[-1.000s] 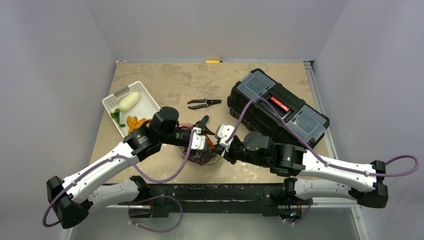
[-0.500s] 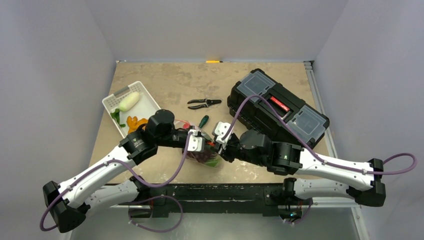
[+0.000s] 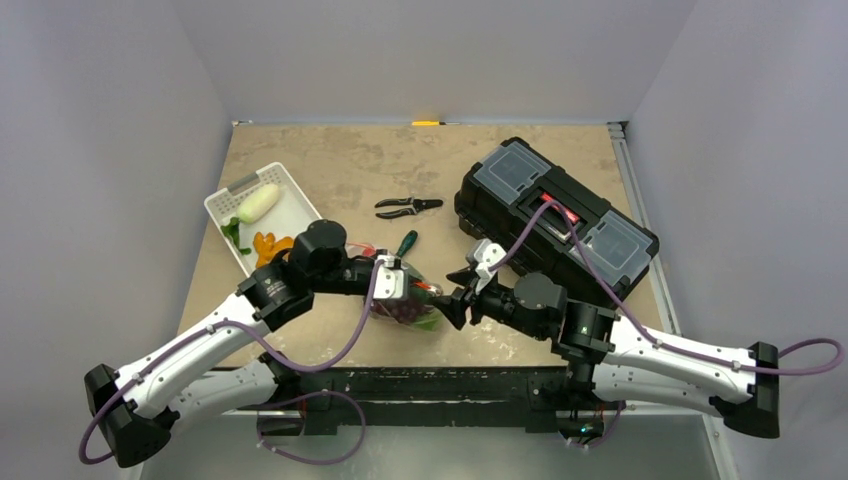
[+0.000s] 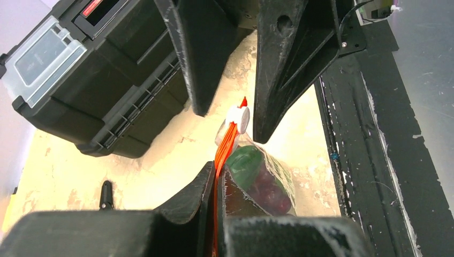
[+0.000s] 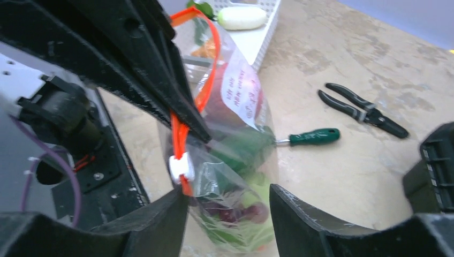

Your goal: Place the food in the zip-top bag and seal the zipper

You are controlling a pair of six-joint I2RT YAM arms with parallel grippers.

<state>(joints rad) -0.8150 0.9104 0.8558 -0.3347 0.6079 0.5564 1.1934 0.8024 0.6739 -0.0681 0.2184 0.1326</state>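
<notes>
Careful: your left claw point(image 4: 217, 181) clenched the zipper point(image 4: 227, 143) at nine o'clock, but your right claw point(image 5: 227, 194) gaped at three, risking a missed slider point(image 5: 181, 167).

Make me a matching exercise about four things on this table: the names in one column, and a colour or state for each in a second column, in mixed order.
Column A
1. zip-top bag
2. pliers
3. toolbox
4. screwdriver

Column B
a. green handle
b. black, with clear lid panels
c. its zipper pinched by the left end effector
d. black handles, lying flat

Right pairs: 1-c, 2-d, 3-b, 4-a
</notes>
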